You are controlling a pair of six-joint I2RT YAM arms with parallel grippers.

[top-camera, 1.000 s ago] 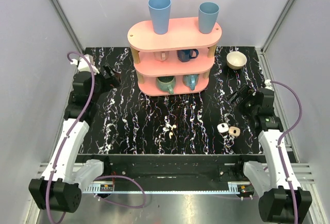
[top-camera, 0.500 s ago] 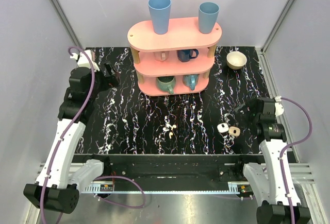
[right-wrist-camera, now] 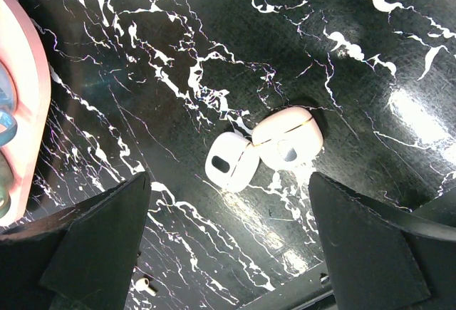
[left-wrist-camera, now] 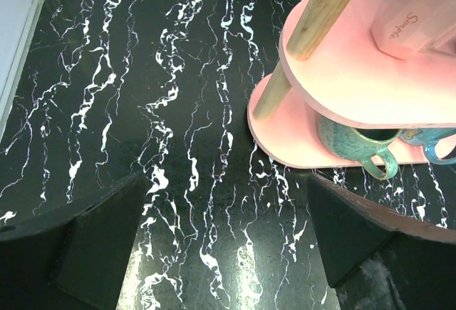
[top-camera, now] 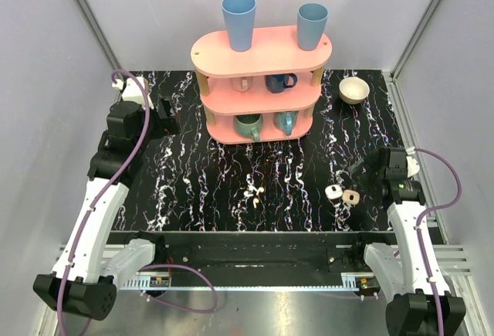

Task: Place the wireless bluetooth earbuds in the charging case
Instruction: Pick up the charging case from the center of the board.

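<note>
Two tiny white earbuds (top-camera: 254,195) lie close together on the black marbled table (top-camera: 193,174), near the middle front. One earbud (right-wrist-camera: 144,285) shows at the bottom left of the right wrist view. A small rounded white case (top-camera: 333,191) and a beige one (top-camera: 351,196) lie touching at the right front; both show in the right wrist view, white (right-wrist-camera: 231,162) and beige (right-wrist-camera: 287,137). My right gripper (top-camera: 363,168) is open and empty above and behind the cases (right-wrist-camera: 228,253). My left gripper (top-camera: 164,110) is open and empty at the far left (left-wrist-camera: 228,246), far from the earbuds.
A pink three-tier shelf (top-camera: 262,54) stands at the back centre with mugs on its tiers and two blue cups on top; its edge and a teal mug (left-wrist-camera: 356,142) show in the left wrist view. A beige bowl (top-camera: 354,89) sits at the back right.
My right arm has drawn back toward the near edge, with its gripper now just behind the two cases. My left gripper has shifted slightly toward the back. The earbuds and cases have not moved.
</note>
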